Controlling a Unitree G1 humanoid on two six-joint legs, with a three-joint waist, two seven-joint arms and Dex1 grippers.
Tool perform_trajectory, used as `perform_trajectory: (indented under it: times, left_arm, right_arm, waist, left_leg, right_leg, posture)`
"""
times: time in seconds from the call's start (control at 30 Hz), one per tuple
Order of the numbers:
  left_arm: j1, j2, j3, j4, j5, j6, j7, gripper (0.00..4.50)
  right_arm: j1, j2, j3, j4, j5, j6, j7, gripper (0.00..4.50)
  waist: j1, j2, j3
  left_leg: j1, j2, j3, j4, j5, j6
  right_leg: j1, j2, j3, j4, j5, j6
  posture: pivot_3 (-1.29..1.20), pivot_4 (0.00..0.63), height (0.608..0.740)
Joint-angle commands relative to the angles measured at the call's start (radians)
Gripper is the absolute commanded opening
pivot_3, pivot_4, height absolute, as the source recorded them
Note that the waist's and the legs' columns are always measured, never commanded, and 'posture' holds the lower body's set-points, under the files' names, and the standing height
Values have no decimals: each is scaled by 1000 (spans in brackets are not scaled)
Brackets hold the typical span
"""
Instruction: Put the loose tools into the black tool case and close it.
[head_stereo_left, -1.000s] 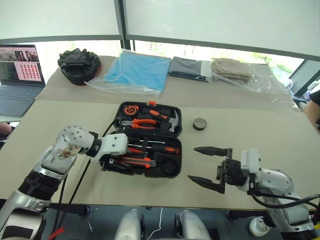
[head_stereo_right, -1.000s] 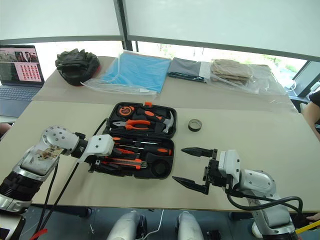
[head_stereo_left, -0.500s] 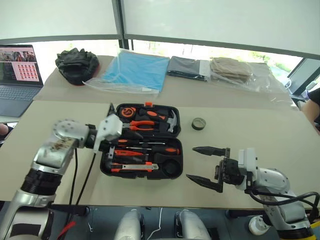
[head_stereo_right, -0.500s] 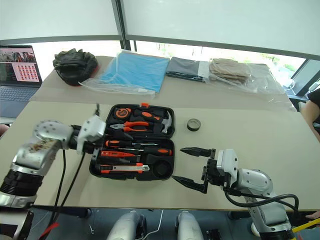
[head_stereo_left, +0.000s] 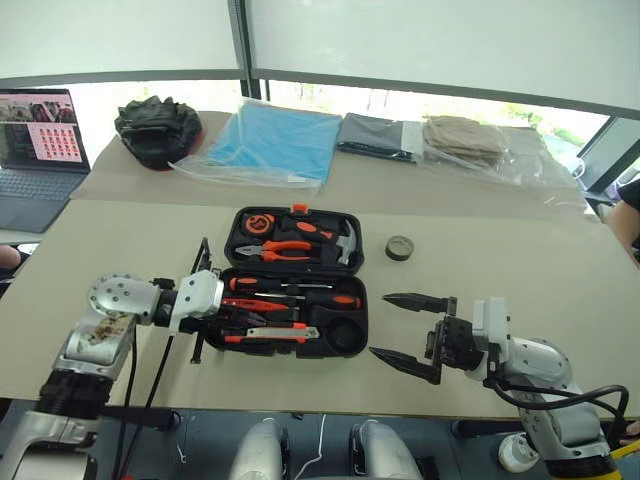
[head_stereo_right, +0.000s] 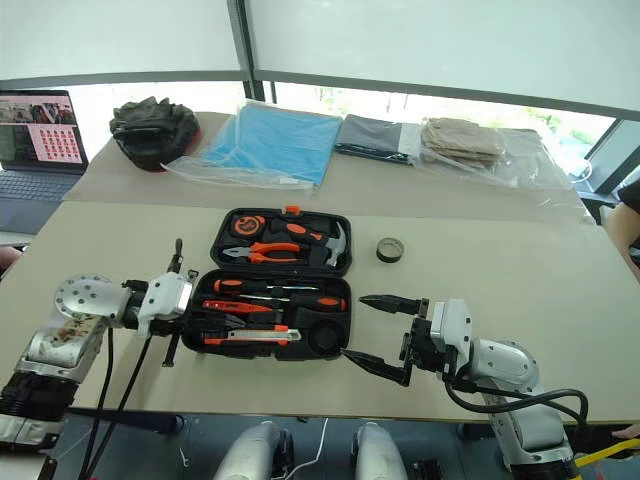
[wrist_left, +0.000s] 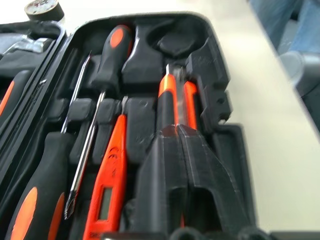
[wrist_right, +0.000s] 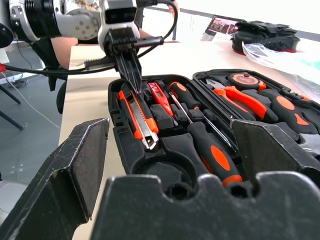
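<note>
The black tool case (head_stereo_left: 222, 300) lies open on the table. Its near half holds two screwdrivers (head_stereo_left: 300, 285), a small orange pointed tool (wrist_left: 112, 175) and the utility knife (head_stereo_left: 270, 335). My left gripper (head_stereo_left: 232, 312) reaches in from the case's left end. It is shut with nothing in it, its tips right over the knife (wrist_left: 175, 95). The small dark tape roll (head_stereo_left: 400, 247) sits on the table to the right of the case's lid. My right gripper (head_stereo_left: 380, 325) hangs wide open just off the case's right end, holding nothing.
Orange pliers (head_stereo_left: 285, 247), a hammer (head_stereo_left: 347, 242) and a round tape measure sit in the lid. A laptop (head_stereo_left: 35, 140), a black bundle (head_stereo_left: 155, 130) and bagged cloths (head_stereo_left: 270, 140) lie at the back. A black cable (head_stereo_left: 160, 360) hangs from my left arm over the table's front edge.
My left gripper lifted away from the case's left end, then came back down and shut with its tips over the knife, which stays in its slot. The right arm has not moved.
</note>
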Motion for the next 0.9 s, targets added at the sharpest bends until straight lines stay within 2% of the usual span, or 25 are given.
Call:
perform_trajectory:
  times: [0.03,0.17,0.37,0.5,0.67,0.8,0.9]
  left_arm:
    - [11,-3,-12,7,21,-32,20,65]
    - [33,0,-27,21,46,-61,32,65]
    - [82,-3,-63,11,82,-6,92,65]
    - [119,-3,-102,-9,96,115,144,65]
    - [139,-20,-63,-41,30,213,186,65]
    - [133,-28,-32,-4,10,85,152,65]
    - [144,-45,61,-38,-74,60,167,65]
  right_arm:
    - [-6,2,-8,-13,5,-23,3,4500]
    - [-6,1,-9,-14,6,-20,5,4500]
    - [-6,2,-9,-22,9,-16,1,4500]
    - [-4,2,-13,-21,7,-16,-6,4500]
    - [14,-19,-32,-34,22,0,-3,4500]
    - [22,-37,-53,-28,27,-5,1,4500]
    - [54,-48,-109,-34,37,-17,-18,4500]
  waist:
    - [-2,0,0]
    - [-2,0,0]
    - [0,5,-3]
    - [2,12,-9]
    - [2,18,-13]
    - [-1,18,-14]
    - [-4,18,-13]
  left_leg:
    - [0,0,0,0,0,0]
    - [1,0,0,0,0,0]
    - [2,0,0,0,0,0]
    - [5,0,0,0,0,0]
    - [7,0,1,0,0,0]
    - [7,0,1,0,0,0]
    - [6,0,1,-1,0,0]
  right_leg:
    - [0,0,0,0,0,0]
    - [1,0,0,0,0,0]
    - [2,-1,0,0,0,0]
    - [4,-1,1,0,0,0]
    - [5,-1,2,1,-2,2]
    - [4,-1,2,1,-1,2]
    - [3,-1,3,1,-1,1]
  posture:
    - [0,150,740]
    - [0,150,740]
    - [0,150,740]
    - [0,150,740]
    - [0,150,740]
    - [0,150,740]
    - [0,150,740]
